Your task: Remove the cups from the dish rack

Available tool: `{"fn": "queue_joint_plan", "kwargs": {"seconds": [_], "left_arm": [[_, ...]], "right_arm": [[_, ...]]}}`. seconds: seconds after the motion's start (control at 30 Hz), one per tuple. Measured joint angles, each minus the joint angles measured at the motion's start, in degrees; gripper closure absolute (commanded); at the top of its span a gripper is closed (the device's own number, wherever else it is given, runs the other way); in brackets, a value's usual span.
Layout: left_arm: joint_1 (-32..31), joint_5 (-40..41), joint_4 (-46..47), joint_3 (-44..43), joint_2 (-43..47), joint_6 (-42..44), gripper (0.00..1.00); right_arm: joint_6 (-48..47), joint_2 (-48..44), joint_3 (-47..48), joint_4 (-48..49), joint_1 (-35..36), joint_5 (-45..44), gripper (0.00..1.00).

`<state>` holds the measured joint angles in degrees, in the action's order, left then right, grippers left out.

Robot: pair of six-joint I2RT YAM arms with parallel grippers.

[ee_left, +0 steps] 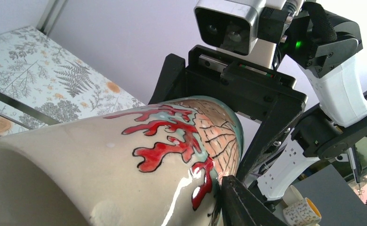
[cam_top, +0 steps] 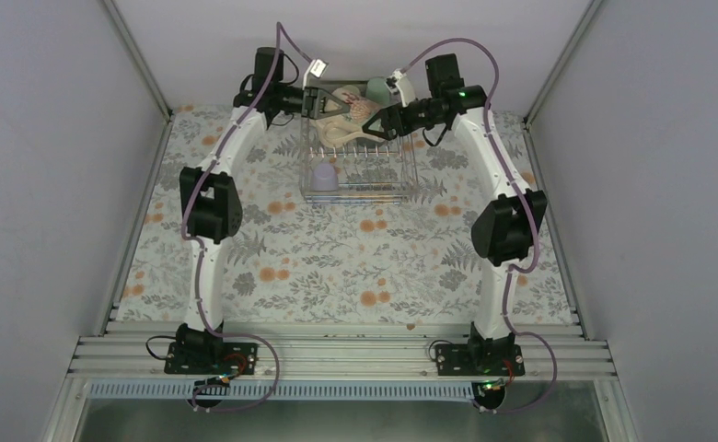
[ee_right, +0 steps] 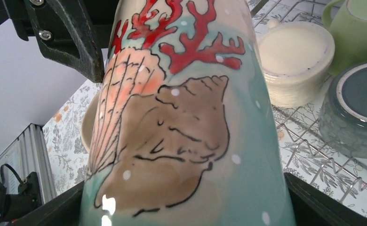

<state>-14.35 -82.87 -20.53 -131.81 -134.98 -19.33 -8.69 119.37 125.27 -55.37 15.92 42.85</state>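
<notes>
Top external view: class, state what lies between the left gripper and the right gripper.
The beige shell-and-coral mug lies between the left gripper and right gripper, over the dish rack. Top external shows it; both wrist views agree.

Pale grey walls (cam_top: 52, 138), floral tablecloth (cam_top: 337, 258), alu rail (cam_top: 337, 354) at near edge.

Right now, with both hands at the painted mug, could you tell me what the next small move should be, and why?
Probably close the left hand firmly on the painted mug before the right hand lets go. It holds the mug over the dish rack, a cream cup and a grey cup close below; a slip could strike them.
</notes>
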Motion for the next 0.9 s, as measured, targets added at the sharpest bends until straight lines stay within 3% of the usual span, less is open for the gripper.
{"fn": "queue_joint_plan", "kwargs": {"seconds": [0.07,0.2,0.43,0.9], "left_arm": [[0.0,0.4,0.3,0.5,0.7,0.0,0.98],[0.0,1.2,0.2,0.9,1.7,0.3,0.98],[0.0,2.3,0.0,1.9,3.9,1.5,0.98],[-1.6,1.3,-1.6,4.3,7.9,4.6,0.98]], "right_arm": [[-0.2,0.2,0.3,-0.1,0.0,0.6,0.39],[-1.0,0.4,0.7,0.0,-0.4,2.0,0.30],[-2.3,-0.2,-1.0,3.1,-0.8,4.4,0.01],[-8.7,0.0,-0.7,6.1,-1.5,5.0,0.00]]}}
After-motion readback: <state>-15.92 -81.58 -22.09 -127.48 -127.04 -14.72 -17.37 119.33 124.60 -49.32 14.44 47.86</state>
